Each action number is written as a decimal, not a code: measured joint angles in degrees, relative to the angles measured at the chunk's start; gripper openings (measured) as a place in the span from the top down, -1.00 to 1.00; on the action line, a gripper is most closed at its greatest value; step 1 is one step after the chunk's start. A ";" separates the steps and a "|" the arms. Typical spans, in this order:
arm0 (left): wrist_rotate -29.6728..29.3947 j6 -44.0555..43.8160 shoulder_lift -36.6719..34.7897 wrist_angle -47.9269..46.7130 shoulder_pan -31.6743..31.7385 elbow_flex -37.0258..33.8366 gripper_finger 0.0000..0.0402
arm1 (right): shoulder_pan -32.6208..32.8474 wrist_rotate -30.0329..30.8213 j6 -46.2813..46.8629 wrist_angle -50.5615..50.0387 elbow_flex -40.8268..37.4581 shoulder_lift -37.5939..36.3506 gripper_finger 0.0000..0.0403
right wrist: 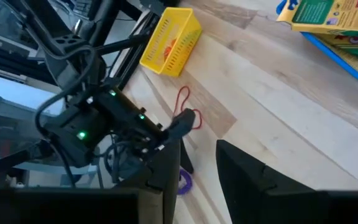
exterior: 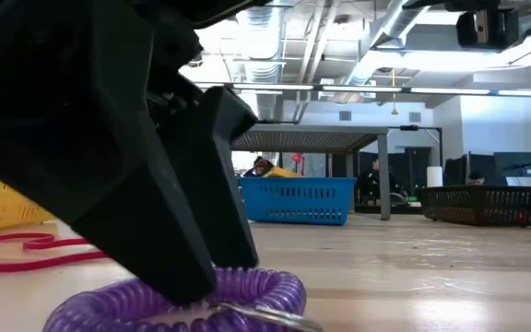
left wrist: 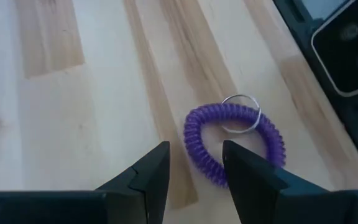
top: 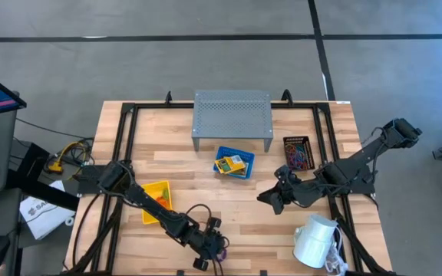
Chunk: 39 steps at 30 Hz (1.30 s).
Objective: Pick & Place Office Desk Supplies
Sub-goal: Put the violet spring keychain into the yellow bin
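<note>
Item: purple coil loop (left wrist: 235, 143), flat on the desk (left wrist: 73, 124), key ring on its far rim. Left hand (left wrist: 194, 171): fingers parted, holding nothing, straddling the loop's near arc. Right hand (top: 271, 201): well apart, parted, nothing visibly held. Left is nearer; straight descent judged sufficient.

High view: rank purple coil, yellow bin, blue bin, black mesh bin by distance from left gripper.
1. purple coil, at the left gripper fingertips, near edge.
2. yellow bin, behind it, left.
3. blue bin, centre.
4. black mesh bin, far right.
</note>
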 joint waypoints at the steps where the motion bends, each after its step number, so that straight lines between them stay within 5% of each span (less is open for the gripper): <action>1: 0.02 -0.83 0.36 0.35 -0.01 0.03 0.29 | 0.00 -0.01 -0.01 -0.02 0.00 0.00 0.49; 9: 0.46 -4.29 0.89 0.32 0.44 0.09 0.34 | 0.00 0.00 -1.03 -0.08 0.00 0.00 0.49; 17: 4.61 -9.88 0.87 -0.62 1.26 0.01 0.92 | 0.00 -0.01 -1.91 -0.12 0.00 0.00 0.49; 29: 5.48 -17.30 -2.16 -2.98 1.18 -0.59 0.98 | 0.00 -0.01 -3.17 -0.16 0.00 0.00 0.49; 39: -3.88 -17.15 -18.14 -17.40 1.43 -1.07 0.99 | 0.37 -0.03 -3.15 -0.20 0.00 0.00 0.49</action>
